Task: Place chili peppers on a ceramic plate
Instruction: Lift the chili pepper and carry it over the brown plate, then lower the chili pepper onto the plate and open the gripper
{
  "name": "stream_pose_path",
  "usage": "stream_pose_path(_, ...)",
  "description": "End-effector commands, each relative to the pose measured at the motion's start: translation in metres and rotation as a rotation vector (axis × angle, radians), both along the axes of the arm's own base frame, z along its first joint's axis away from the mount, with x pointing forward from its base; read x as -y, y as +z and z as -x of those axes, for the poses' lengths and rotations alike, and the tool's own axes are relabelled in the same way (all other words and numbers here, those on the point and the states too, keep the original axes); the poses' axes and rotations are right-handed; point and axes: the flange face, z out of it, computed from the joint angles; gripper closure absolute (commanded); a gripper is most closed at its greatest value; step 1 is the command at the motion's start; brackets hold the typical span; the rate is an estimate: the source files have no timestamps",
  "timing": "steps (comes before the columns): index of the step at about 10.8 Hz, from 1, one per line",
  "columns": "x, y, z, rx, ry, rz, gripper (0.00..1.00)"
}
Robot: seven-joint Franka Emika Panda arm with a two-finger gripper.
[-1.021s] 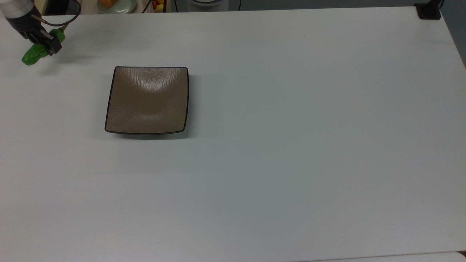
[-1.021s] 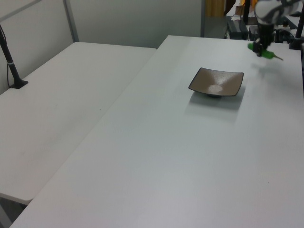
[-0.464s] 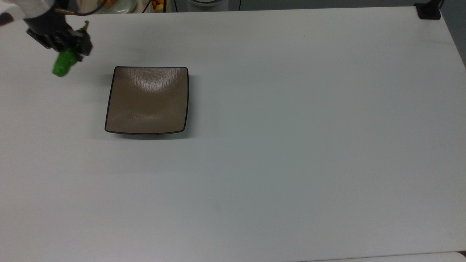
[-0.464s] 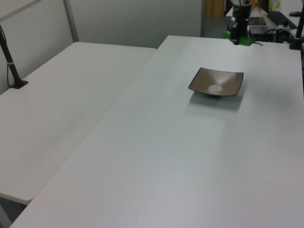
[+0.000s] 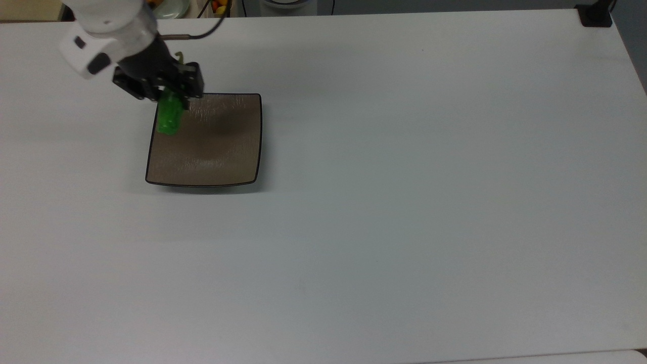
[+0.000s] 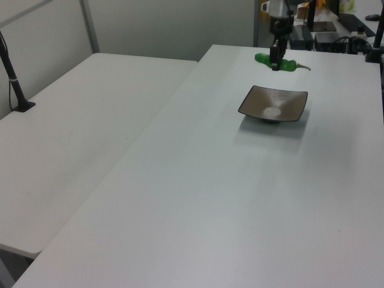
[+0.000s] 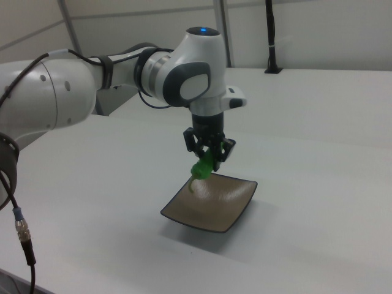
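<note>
Item: one green chili pepper [image 5: 168, 115], glossy and lumpy, carried clear of the desk [image 5: 404, 202] and clamped around its middle by the end effector [image 5: 172, 91], which is closed on it. In the top view the pepper's body hangs over the plate's upper-left corner with its free tip reaching just inside the rim; in the right view it dangles below the fingers, above the far-left corner of the dish, with no contact visible. Item: one ceramic plate [image 5: 217, 146], square, taupe-brown with a dark rim, shallow, sitting flat on the white desk and holding nothing as yet. Item: robot arm [image 7: 122, 79], white with dark joints, reaching in from the right view's left. Status, as judged: transport stage, pepper arriving over the plate but off-centre, placement not yet done. Risks, as judged: a release from this position could land the pepper on the sloped rim, where it may roll or slide off onto the desk; a drop from this height may make the glossy pepper bounce or skid on the glaze; the grip around the middle may let the body tilt, so its landing spot is uncertain; a low descent near the corner could strike the rim and shift or tip the plate.
</note>
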Motion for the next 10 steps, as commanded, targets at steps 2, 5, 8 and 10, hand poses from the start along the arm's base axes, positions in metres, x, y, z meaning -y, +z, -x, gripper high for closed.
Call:
stream_pose_path(2, -0.038, -0.030, 0.000, -0.033, -0.003, 0.007, 0.66)
stream_pose_path(5, -0.036, -0.064, 0.006, -0.015, 0.002, 0.056, 0.64)
stream_pose_path(8, -0.035, -0.088, 0.008, 0.037, -0.007, 0.079, 0.64)
stream_pose_path(10, -0.035, -0.094, 0.007, 0.054, -0.008, 0.082, 0.64)
